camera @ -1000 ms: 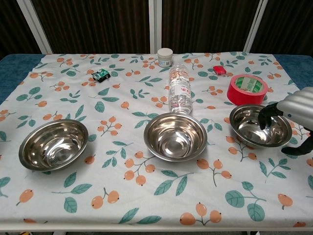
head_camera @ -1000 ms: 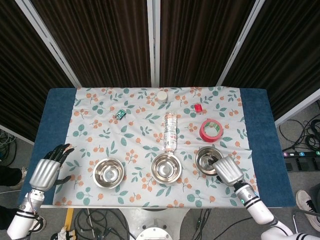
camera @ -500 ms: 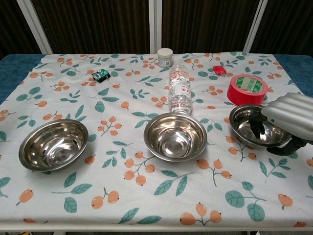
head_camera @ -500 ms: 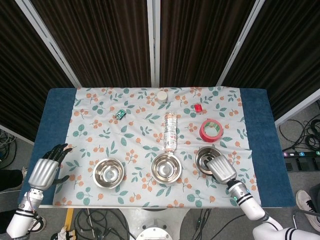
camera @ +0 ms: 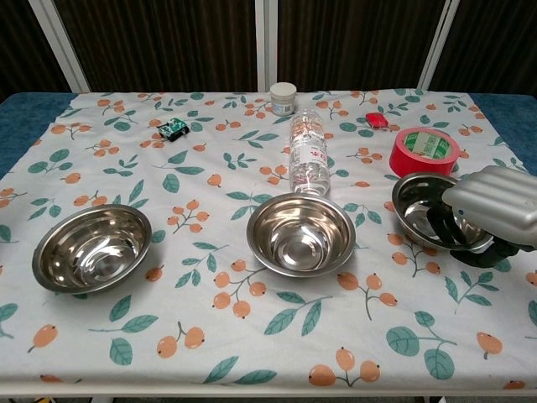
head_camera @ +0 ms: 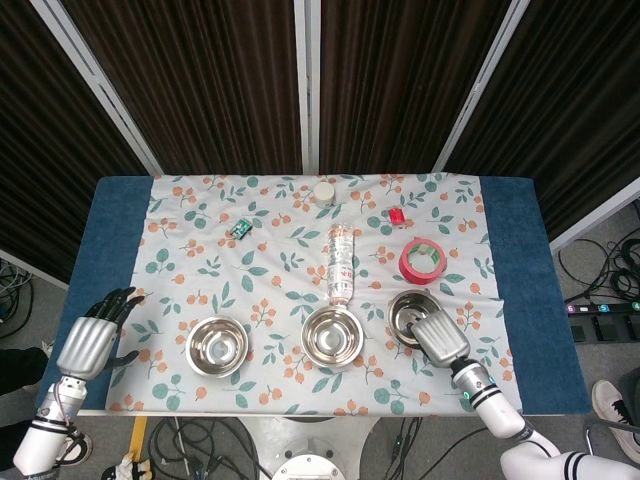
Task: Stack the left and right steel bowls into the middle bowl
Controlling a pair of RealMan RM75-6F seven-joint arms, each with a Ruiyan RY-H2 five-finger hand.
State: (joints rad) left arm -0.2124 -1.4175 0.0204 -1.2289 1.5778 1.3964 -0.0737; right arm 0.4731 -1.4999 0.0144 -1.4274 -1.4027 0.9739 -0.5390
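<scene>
R bowl (camera: 417,201) sat at bench's R front, rim gripped by R hand (camera: 485,211): fingers (camera: 443,225) curled inside, thumb outside. Mid bowl (camera: 300,232) just beside, L bowl (camera: 91,248) well apart on the far side. L hand (head_camera: 92,338) spread, holding nothing, at bench (head_camera: 520,215) L edge. Behind: bottle (camera: 309,155) lying down, red tape (camera: 423,152), jar (camera: 284,98).
</scene>
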